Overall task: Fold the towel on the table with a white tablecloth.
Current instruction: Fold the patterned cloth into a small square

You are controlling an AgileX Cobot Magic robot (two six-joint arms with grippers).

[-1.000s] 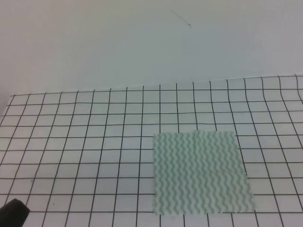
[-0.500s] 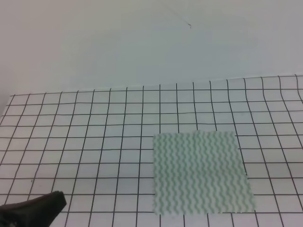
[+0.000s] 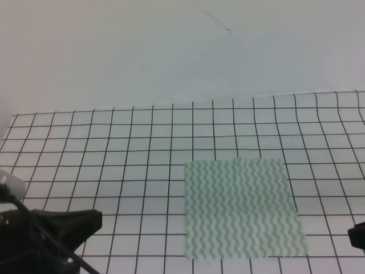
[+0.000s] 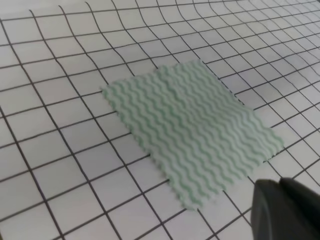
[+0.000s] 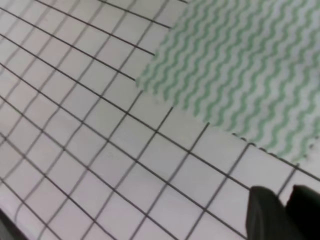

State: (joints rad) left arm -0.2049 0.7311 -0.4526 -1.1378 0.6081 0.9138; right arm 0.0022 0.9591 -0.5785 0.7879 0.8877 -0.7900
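Your towel (image 3: pixel 242 208) lies flat and unfolded at lower right on the desk (image 3: pixel 114 148); both pincers sit at the frame edges, and I cannot tell whether either is apart or together. All folding remains.

Exterior high view: looks down and forward across the tabletop (image 3: pixel 114 142) toward a blank wall (image 3: pixel 171 51). Both wrist views: close, angled down at the tabletop. All three share the towel (image 3: pixel 242 208)

Flat towel (image 4: pixel 192 131) on gridded tablecloth (image 4: pixel 60 165)

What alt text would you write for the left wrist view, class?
A green and white wavy-striped towel lies flat and unfolded on a white, black-gridded tablecloth. A dark part of the left gripper shows at the bottom right corner, off the towel.
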